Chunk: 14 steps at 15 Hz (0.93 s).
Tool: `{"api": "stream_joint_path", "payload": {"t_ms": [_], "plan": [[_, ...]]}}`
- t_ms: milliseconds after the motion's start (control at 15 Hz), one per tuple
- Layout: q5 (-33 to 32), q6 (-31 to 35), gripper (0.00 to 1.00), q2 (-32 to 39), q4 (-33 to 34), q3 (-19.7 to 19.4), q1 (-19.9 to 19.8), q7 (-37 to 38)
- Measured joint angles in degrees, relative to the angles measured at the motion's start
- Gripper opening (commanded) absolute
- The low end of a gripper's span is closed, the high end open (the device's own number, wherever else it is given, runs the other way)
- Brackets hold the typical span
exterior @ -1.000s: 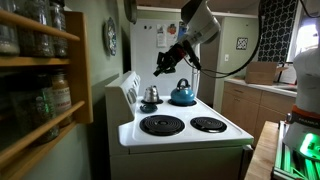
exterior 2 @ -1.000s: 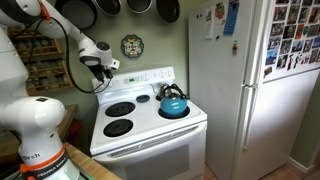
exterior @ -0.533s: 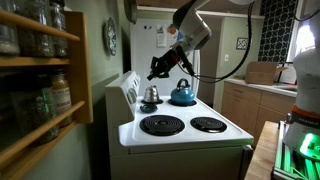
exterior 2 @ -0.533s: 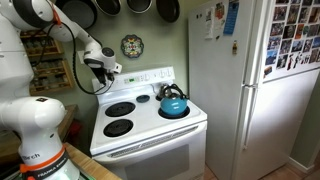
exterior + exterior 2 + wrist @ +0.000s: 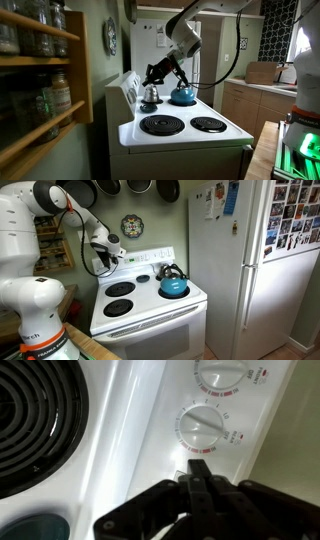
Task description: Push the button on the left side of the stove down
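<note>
At the stove's (image 5: 150, 308) slanted panel (image 5: 150, 420), the gripper (image 5: 198, 468) points at a spot by a knob (image 5: 203, 425)
The stove stands near the fridge (image 5: 250, 270). In the wrist view the jaws are closed together, tips just below the lower of two white knobs; whether they touch the panel I cannot tell. A coil burner (image 5: 35, 420) lies beside the panel, and a blue kettle (image 5: 182, 94) sits on a back burner
</note>
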Motion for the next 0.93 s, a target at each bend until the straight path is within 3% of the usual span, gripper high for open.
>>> {"api": "stream_joint_path", "payload": {"t_ms": [933], "plan": [[6.3, 0.1, 0.00, 10.2, 9.5, 0.0, -0.6, -2.1]]}}
